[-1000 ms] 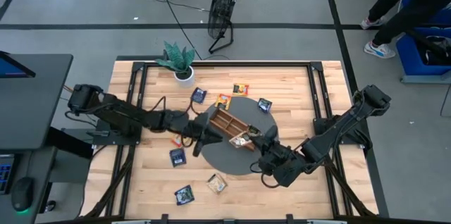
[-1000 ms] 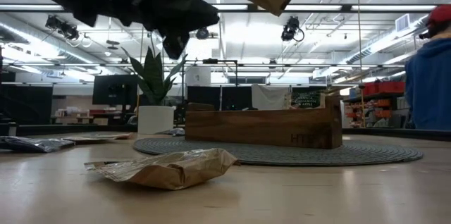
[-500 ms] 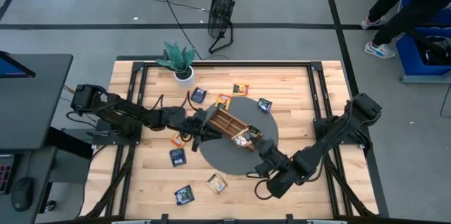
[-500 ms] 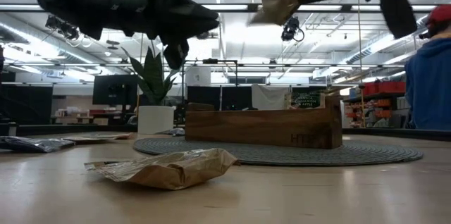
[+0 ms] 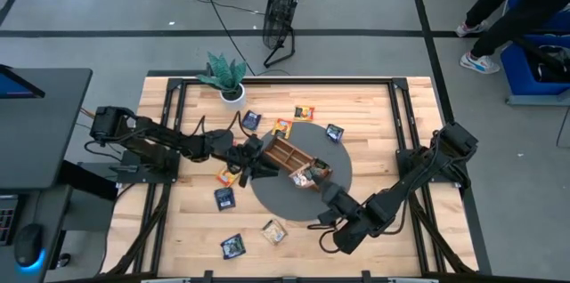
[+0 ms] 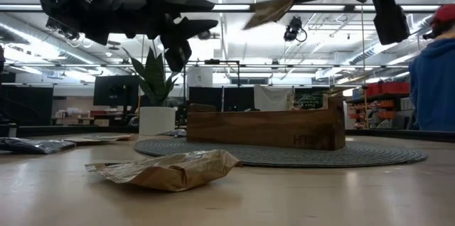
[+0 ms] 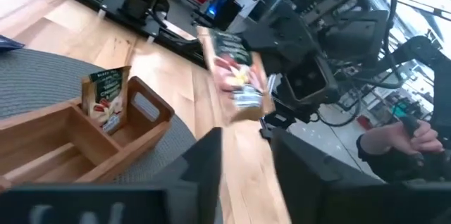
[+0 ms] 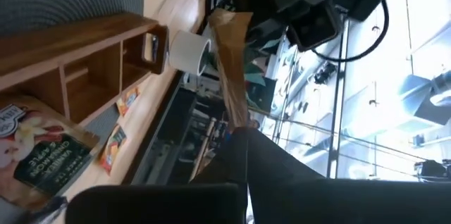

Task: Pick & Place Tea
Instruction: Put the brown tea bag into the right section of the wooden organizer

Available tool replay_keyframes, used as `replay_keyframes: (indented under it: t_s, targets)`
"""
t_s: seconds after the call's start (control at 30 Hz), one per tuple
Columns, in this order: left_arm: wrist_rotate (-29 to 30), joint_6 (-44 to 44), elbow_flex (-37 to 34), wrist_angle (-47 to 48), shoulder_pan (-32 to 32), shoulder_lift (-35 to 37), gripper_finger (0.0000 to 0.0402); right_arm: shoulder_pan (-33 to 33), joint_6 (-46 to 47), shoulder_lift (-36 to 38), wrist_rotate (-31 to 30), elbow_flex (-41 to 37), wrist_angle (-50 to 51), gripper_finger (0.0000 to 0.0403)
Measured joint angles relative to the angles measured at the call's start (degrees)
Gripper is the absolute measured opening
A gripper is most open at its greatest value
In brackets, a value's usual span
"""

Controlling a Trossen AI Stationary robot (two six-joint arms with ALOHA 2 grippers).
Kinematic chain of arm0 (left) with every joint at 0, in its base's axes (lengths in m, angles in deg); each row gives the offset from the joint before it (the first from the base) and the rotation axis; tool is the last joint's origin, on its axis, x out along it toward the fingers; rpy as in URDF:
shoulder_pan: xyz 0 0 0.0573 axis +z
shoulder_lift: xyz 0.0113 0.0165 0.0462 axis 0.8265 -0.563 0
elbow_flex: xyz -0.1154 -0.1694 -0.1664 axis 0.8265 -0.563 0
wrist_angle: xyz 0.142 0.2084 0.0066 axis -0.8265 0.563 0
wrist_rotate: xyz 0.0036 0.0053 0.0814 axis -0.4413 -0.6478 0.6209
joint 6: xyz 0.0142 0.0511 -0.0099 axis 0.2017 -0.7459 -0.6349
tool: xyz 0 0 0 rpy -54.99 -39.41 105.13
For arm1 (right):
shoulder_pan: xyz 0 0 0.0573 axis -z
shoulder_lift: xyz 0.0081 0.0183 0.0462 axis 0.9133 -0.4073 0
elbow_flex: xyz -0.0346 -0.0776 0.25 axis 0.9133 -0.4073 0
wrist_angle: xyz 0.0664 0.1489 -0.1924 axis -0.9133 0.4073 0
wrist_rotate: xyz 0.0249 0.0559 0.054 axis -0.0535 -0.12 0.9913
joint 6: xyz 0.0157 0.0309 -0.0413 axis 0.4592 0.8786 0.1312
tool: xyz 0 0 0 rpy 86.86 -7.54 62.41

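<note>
**A:** Where's the left gripper?

**B:** We see it at the left end of the wooden tray, raised off the table. Its fingers are spread with nothing between them.

**A:** Loose tea on that side?

**B:** We count an orange sachet just left of the tray, partly under the left arm. A dark blue sachet sits a little farther out. Toward the front edge, well apart from the tray, we see another dark sachet and a crumpled beige sachet.

**A:** Behind the tray?

**B:** Four more on the plant side: a dark one, an orange one, a second orange and a dark one by the mat edge. All lie flat on the table.

**A:** In the tray itself?

**B:** We see one sachet standing in the right-end compartment, leaning on the end wall. The tray sits on the round grey mat.

**A:** Right gripper?

**B:** It's at the tray's right end, in the air. Its fingers are clamped on the edge of a beige sachet, held above that end and clear of the tray.
</note>
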Motion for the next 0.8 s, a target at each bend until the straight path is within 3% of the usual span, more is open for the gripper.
replay_keyframes:
  t_s: [0.17,0.3,0.8]
  targets:
    - [-0.3,1.5,0.2,-0.2,0.6,0.0,0.0199,0.5,-7.5,0.0,2.6,0.0,-6.1,0.0]
    - [-0.4,2.6,0.2,-0.1,0.6,0.0,0.0225,1.7,-11.5,0.0,3.2,0.0,-9.5,0.0]
    - [0.4,4.1,0.2,0.4,0.3,0.0,0.0206,4.8,-25.3,0.0,9.5,0.0,-22.9,0.0]
